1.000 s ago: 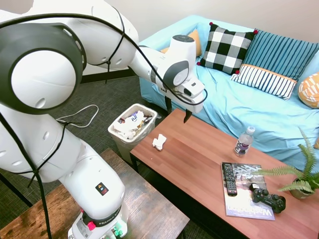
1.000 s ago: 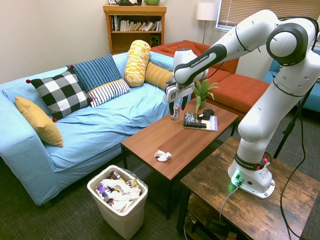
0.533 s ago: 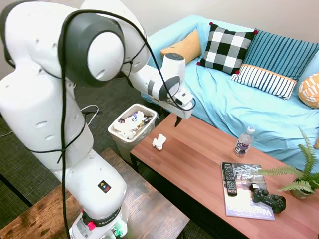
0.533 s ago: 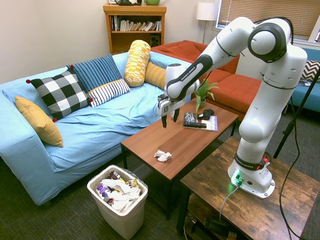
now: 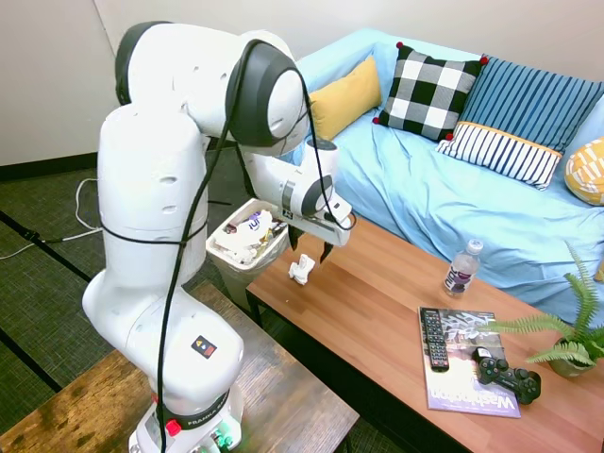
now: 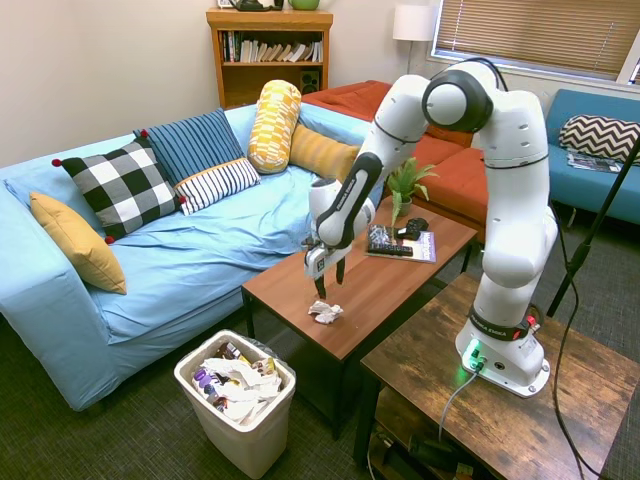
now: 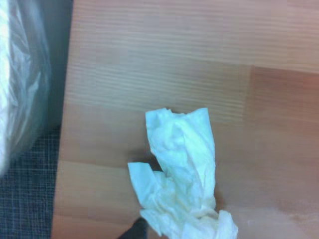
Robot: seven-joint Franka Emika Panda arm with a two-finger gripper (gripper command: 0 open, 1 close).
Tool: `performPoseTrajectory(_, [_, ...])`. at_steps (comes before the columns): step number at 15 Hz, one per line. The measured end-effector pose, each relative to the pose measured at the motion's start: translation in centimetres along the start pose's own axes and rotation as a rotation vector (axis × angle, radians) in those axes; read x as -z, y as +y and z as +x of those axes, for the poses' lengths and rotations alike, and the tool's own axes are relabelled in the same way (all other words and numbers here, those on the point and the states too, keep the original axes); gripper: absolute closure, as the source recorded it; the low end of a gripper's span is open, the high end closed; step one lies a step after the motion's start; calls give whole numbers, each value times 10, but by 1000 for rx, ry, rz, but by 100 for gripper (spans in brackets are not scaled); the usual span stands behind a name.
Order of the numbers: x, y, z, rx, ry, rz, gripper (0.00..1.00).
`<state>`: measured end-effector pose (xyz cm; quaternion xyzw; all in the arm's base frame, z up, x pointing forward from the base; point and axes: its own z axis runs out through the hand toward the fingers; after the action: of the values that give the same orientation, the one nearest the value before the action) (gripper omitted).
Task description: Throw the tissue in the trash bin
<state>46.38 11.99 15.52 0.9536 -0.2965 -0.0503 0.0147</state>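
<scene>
— On the table's corner nearest the trash bin [image 6: 236, 400], the tissue [image 6: 325, 312] lies untouched.

— Yes, but the gripper [image 6: 321, 287] has come down from higher up. It hangs just above, fingers apart, empty. Pickup looks imminent.

my franka arm [image 5: 160, 189] is glossy white with dark grey joint rings, black cables along its links, and a gripper [image 6: 327, 277] with dark fingers.
</scene>
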Motion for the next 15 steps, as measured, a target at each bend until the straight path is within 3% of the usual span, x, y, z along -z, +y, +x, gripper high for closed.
performPoseTrajectory(3, [-30, -14, 0, 11, -25, -21, 0])
performPoseTrajectory(9, [-56, -21, 2, 10, -56, -43, 0])
performPoseTrajectory(10, [-59, -21, 3, 10, -64, -46, 100])
performPoseTrajectory(15, [-71, -25, 6, 16, -101, -63, 100])
